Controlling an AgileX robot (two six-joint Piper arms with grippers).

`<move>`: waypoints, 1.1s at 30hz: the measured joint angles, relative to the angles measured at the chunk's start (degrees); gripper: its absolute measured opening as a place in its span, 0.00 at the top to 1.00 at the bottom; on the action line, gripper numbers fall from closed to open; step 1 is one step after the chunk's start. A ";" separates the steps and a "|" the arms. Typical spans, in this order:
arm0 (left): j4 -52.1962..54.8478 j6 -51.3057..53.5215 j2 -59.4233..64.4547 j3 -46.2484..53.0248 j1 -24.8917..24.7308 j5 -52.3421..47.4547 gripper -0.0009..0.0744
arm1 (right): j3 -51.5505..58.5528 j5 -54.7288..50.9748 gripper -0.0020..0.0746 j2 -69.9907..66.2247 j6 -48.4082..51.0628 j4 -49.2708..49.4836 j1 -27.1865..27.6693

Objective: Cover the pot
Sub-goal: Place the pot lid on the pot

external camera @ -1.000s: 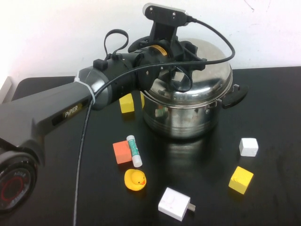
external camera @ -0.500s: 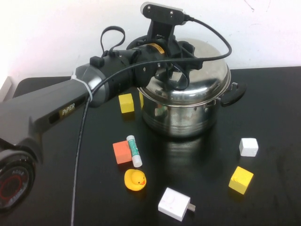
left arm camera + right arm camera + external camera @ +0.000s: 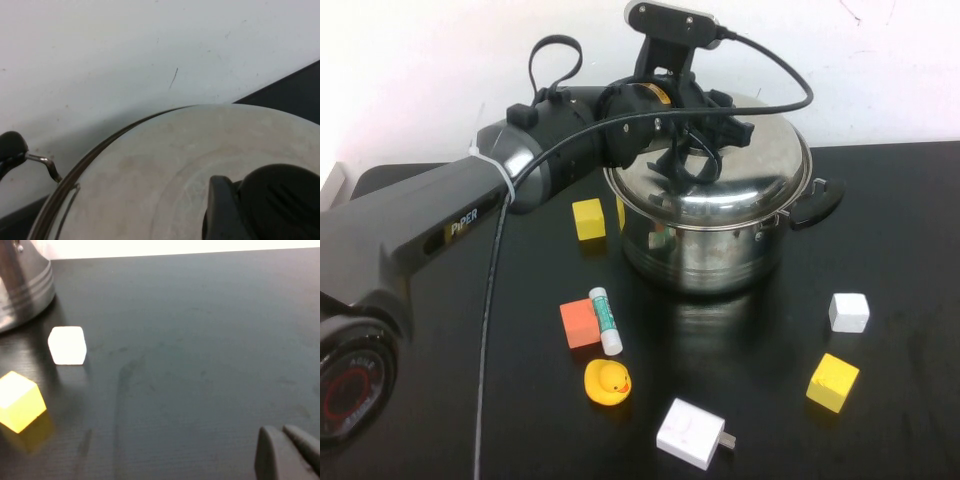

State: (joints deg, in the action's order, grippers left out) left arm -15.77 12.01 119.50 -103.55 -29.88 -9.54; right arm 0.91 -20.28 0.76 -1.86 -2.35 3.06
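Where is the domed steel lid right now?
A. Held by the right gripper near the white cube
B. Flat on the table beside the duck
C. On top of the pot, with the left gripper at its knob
C: the lid sits on the pot, left gripper at its knob; the right gripper is parked low over bare table, fingers together.

1. The left arm (image 3: 440, 225) is a dark grey tapered shell, with "PiPER" lettered in yellow-white on its side.
2. A pale grey band rings the arm at the joint beyond the lettering.
3. A thin black cable (image 3: 495, 300) runs along the arm; it loops from the wrist camera (image 3: 670, 20) toward 3 o'clock.
4. The camera is a black bar with a silver face.
5. A black strap loop stands at 12 o'clock over the wrist.
6. The base joint shows a red-ringed disc.
7. The right gripper (image 3: 290, 452) shows dark grey fingertips close together.
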 joint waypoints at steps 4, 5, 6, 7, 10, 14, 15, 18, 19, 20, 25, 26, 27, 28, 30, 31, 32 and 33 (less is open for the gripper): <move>0.00 0.14 0.00 0.00 0.00 -0.02 0.55 | 0.00 0.00 0.98 0.00 0.00 0.00 0.00; 0.00 0.13 0.03 0.00 0.00 -0.02 0.55 | 0.00 0.00 0.98 0.00 0.00 0.00 0.00; 0.00 0.13 0.13 0.00 0.00 -0.02 0.55 | 0.00 0.00 0.98 0.00 0.00 0.00 0.00; 0.00 0.13 0.24 0.00 0.00 -0.02 0.55 | 0.00 0.00 0.98 0.00 0.00 0.00 0.00; 0.12 0.13 0.61 -0.34 0.00 0.29 0.55 | 0.00 0.00 0.98 0.00 0.00 0.00 0.00; 0.21 0.24 1.63 -0.49 0.00 2.85 0.55 | 0.00 0.00 0.98 0.00 0.00 0.00 0.00; 0.21 0.24 1.87 -0.63 0.00 3.33 0.55 | 0.00 0.00 0.98 0.00 0.00 0.00 0.00; 0.21 0.24 1.99 -0.62 0.00 4.09 0.55 | 0.00 0.00 0.98 0.00 0.00 0.00 0.00; 0.21 0.24 2.10 -0.62 0.00 4.21 0.55 | 0.00 0.00 0.98 0.00 0.00 0.00 0.00; 0.21 0.24 2.10 -0.62 0.00 4.34 0.55 | 0.00 0.00 0.98 0.00 0.00 0.00 0.00; 0.21 0.31 2.33 -0.62 0.00 4.78 0.55 | 0.00 0.00 0.98 0.00 0.00 0.00 0.00; 0.21 0.31 2.33 -0.62 0.00 4.87 0.55 | 0.00 0.00 0.98 0.00 0.00 0.00 0.00; 0.11 0.31 2.33 -0.62 0.00 4.91 0.55 | 0.00 0.00 0.98 0.00 0.00 0.00 0.00; 0.10 0.31 2.33 -0.62 0.00 5.01 0.55 | 0.00 0.00 0.98 0.00 0.00 0.00 0.00; 0.02 0.31 2.47 -0.62 0.00 5.16 0.55 | 0.00 0.00 0.98 0.00 0.00 0.00 0.00; 0.02 0.31 2.46 -0.62 0.00 5.27 0.55 | 0.00 0.00 0.98 0.00 0.00 0.00 0.00; 0.02 0.31 2.59 -0.62 0.00 5.49 0.55 | 0.00 0.00 0.98 0.00 0.00 0.00 0.00; 0.02 0.31 2.80 -0.62 0.00 5.65 0.55 | 0.00 0.00 0.98 0.00 0.00 0.00 0.00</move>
State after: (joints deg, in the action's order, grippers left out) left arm -15.75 12.32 122.30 -104.17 -29.88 -3.89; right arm 0.91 -20.28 0.76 -1.86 -2.35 3.06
